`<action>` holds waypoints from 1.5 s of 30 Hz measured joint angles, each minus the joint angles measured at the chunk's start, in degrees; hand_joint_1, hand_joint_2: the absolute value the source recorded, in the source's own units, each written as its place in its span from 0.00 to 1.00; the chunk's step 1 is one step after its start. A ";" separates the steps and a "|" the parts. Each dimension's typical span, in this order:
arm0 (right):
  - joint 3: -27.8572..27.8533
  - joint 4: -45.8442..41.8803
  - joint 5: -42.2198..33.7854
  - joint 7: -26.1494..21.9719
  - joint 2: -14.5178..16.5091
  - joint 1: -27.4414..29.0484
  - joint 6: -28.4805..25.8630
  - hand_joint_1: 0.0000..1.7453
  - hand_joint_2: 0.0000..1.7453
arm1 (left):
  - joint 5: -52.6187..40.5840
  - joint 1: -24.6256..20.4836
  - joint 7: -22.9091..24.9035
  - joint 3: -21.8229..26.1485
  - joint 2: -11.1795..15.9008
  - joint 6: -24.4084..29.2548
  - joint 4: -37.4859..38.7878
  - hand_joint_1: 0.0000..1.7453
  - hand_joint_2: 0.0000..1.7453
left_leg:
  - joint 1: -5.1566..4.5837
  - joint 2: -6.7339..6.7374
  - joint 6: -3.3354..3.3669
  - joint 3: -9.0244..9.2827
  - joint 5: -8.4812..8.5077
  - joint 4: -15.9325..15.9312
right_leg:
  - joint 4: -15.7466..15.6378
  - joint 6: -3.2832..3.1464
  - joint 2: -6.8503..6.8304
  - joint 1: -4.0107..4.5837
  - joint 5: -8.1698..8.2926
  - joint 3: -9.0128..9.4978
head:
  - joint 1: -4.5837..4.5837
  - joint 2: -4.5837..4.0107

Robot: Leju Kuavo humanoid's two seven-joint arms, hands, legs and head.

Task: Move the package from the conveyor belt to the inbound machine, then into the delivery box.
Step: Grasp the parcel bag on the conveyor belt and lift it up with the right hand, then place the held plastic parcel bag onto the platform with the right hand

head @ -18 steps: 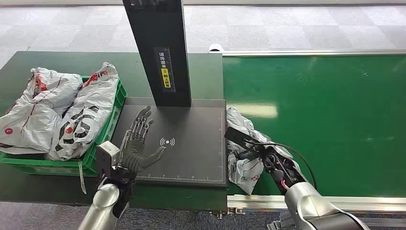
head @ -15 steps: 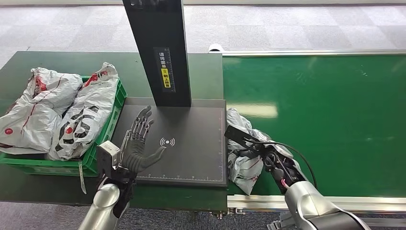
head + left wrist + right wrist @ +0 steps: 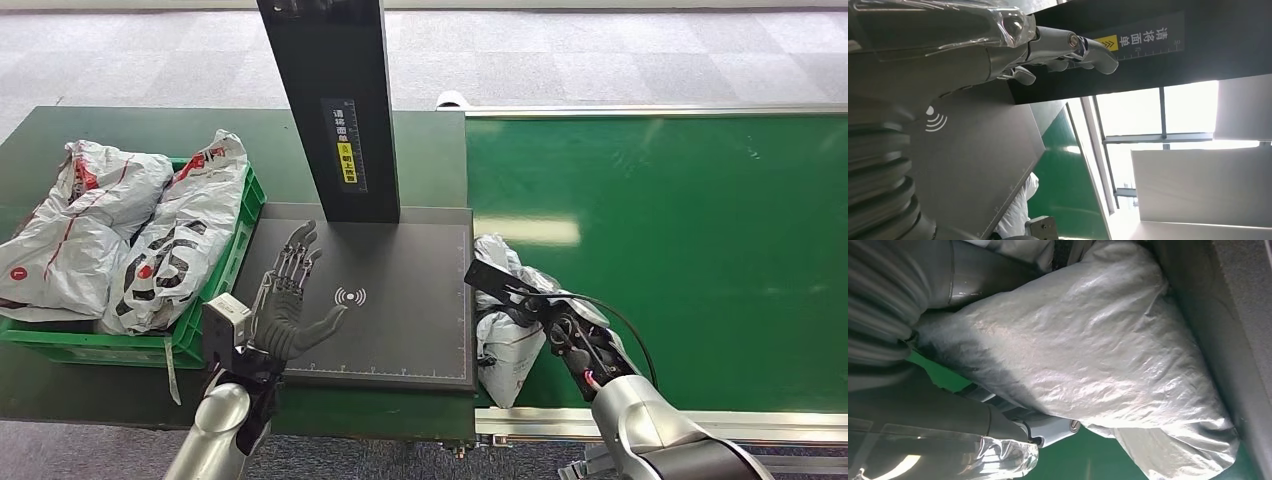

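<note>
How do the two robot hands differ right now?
The right robot hand grips the package at the conveyor belt edge; the left robot hand holds nothing. The left's fingers are spread over the inbound machine's dark plate; the right's are wrapped around the package. Both reach in from the near side.

There are three packages in all. Two big white packages (image 3: 75, 215) (image 3: 185, 235) sit in the one green delivery box (image 3: 215, 310). One more white package (image 3: 510, 335) lies on the one green conveyor belt (image 3: 680, 240). There is one dark inbound machine (image 3: 400, 300) with one tall black post (image 3: 335, 100). There are two robot hands, a left robot hand (image 3: 290, 300) and a right robot hand (image 3: 545, 315).
</note>
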 joint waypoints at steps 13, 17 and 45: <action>-0.02 0.04 -0.41 -3.88 0.25 0.77 -4.37 1.00 1.00 | -0.17 0.81 0.09 0.01 0.09 0.58 -1.17 0.00 1.00 | 0.00 -0.04 0.00 -0.02 0.00 -0.01 | 0.00 0.00 0.01 0.00 0.00 0.00 | -0.01 0.00; -0.48 -0.70 -2.37 -7.19 0.37 1.92 -9.22 1.00 1.00 | -0.18 2.15 0.09 0.15 0.32 0.73 -2.43 0.00 1.00 | 0.00 -0.05 0.00 -0.05 0.00 -0.01 | 0.00 0.00 0.01 0.00 0.00 -0.02 | -0.01 -0.01; -17.42 -42.15 -34.45 -40.21 2.02 18.81 -39.48 1.00 1.00 | 1.89 -2.20 -6.91 -0.57 -0.51 9.57 0.86 0.00 1.00 | -0.01 0.06 0.00 -0.07 -0.01 -0.01 | 0.00 0.00 0.05 -0.01 0.01 -0.10 | -0.01 0.00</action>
